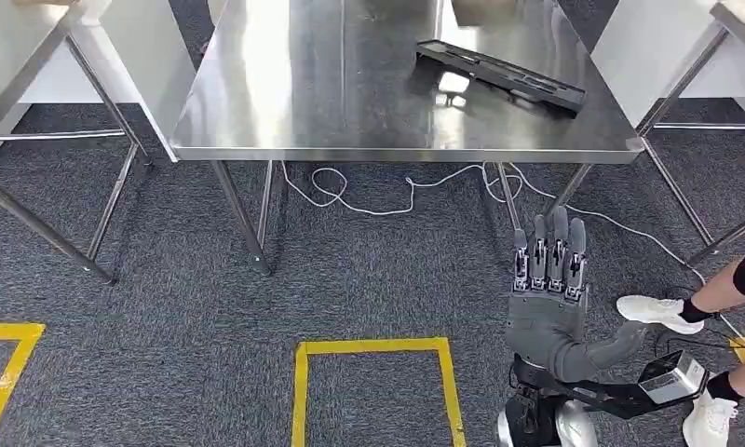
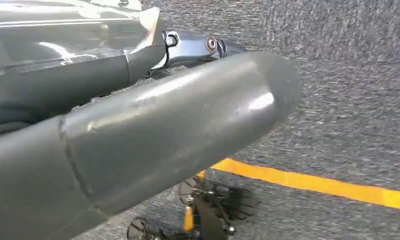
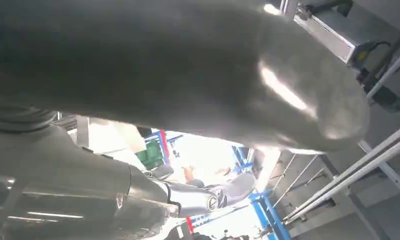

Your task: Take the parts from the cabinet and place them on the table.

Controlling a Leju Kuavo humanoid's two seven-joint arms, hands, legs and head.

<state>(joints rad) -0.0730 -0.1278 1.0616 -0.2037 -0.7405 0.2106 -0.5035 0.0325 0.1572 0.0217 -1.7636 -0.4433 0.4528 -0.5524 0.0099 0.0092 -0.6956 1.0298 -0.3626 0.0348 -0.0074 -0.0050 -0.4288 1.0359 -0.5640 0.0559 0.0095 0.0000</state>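
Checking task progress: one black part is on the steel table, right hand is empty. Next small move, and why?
Probably turn back toward the cabinet for another part. The black part already lies flat on the steel table, apart from the right hand, which points upward, fingers straight, holding nothing. Left hand seems to hold nothing either.

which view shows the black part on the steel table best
The head view. There the black part lies whole and in focus on the steel table, near its far right side. The left wrist view looks at carpet behind the left hand; the right wrist view looks past the right hand at frames and ceiling. Neither gives the part.
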